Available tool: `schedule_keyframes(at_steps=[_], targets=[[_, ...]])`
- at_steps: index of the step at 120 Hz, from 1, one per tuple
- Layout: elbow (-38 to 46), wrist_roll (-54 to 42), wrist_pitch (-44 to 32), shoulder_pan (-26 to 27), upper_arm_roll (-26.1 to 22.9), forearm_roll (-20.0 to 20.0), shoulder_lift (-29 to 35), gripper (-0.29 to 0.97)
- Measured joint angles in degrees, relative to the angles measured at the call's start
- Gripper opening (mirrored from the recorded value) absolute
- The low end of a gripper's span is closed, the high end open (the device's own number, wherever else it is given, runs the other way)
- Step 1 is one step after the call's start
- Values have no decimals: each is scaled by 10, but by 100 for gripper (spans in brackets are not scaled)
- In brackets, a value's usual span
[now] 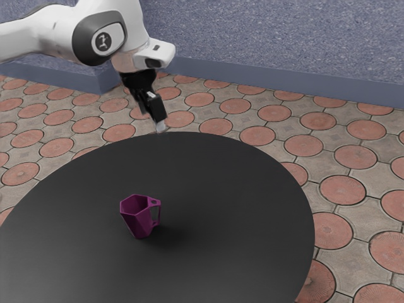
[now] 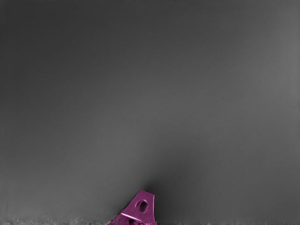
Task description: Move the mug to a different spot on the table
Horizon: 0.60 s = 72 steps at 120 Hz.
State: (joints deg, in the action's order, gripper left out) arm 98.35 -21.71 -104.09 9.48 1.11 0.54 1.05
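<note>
A magenta faceted mug (image 1: 140, 216) stands upright on the round black tabletop (image 1: 240, 202), toward the near side, its handle turned to the exterior view's right. The white arm (image 1: 76, 31) reaches in from the upper left, and its black pincer (image 1: 161, 128) hangs tilted above the tabletop's far edge, well apart from the mug. From this side I cannot tell whether the pincer is released or clenched. In the wrist view the mug (image 2: 136, 211) shows against the dark tabletop (image 2: 150, 93).

The mug (image 1: 140, 216) stands alone, open table (image 1: 240, 202) all around.
</note>
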Motion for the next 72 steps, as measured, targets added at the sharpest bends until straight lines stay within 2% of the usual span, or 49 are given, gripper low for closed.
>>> schedule_keyframes(at_steps=[20,72], targets=[[-62,16,72,-11,8,2,-12,68],[-68,79,127,-62,9,-1,-11,68]])
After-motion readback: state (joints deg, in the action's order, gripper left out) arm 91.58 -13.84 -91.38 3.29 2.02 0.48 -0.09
